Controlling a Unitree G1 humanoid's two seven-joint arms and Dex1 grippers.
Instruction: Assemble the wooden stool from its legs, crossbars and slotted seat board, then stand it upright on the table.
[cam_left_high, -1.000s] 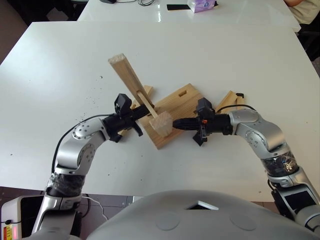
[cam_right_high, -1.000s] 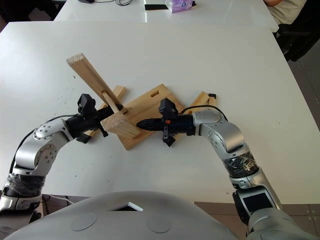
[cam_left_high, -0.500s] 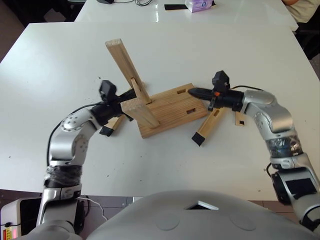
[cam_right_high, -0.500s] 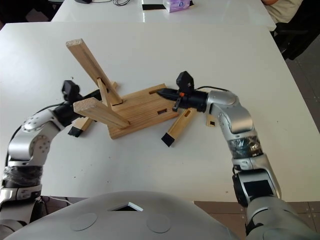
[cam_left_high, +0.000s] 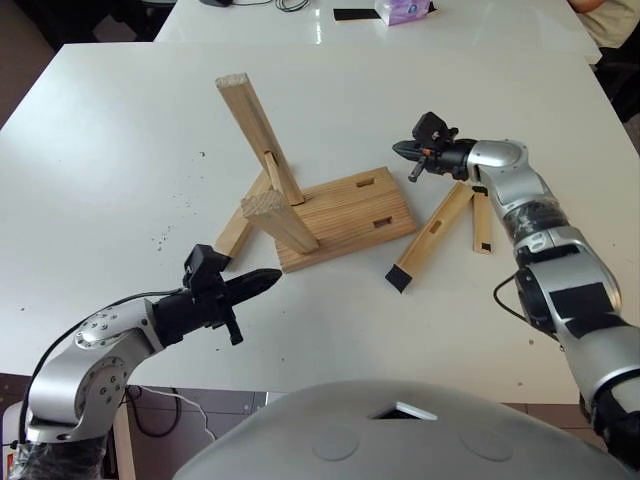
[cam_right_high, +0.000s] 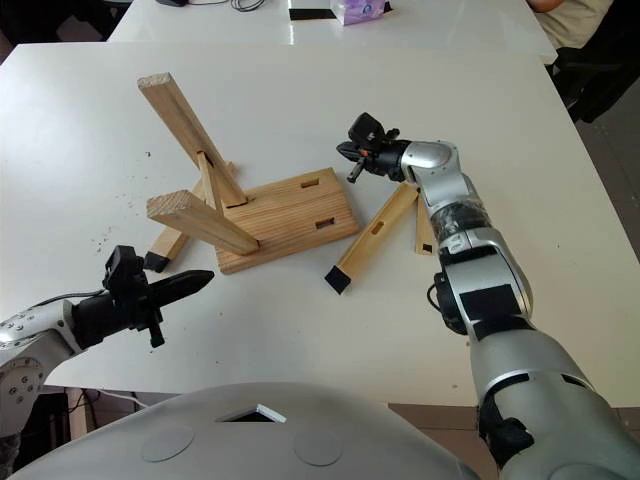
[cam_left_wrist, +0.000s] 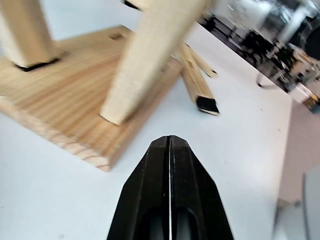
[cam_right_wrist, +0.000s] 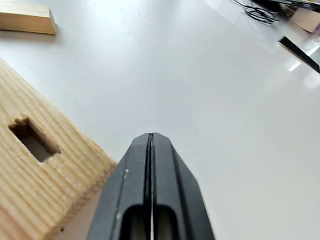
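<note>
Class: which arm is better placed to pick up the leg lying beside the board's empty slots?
Right, probably: the right gripper, shut, hovers near that loose leg; the left gripper is across the seat board.

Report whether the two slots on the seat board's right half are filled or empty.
Empty: both slots show as open holes in the seat board, while two loose legs lie on the table beside it.

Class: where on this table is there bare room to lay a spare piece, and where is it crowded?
Bare: the table left of the tall leg, and its near edge right of the left claw. Crowded: around the seat board and loose legs.
</note>
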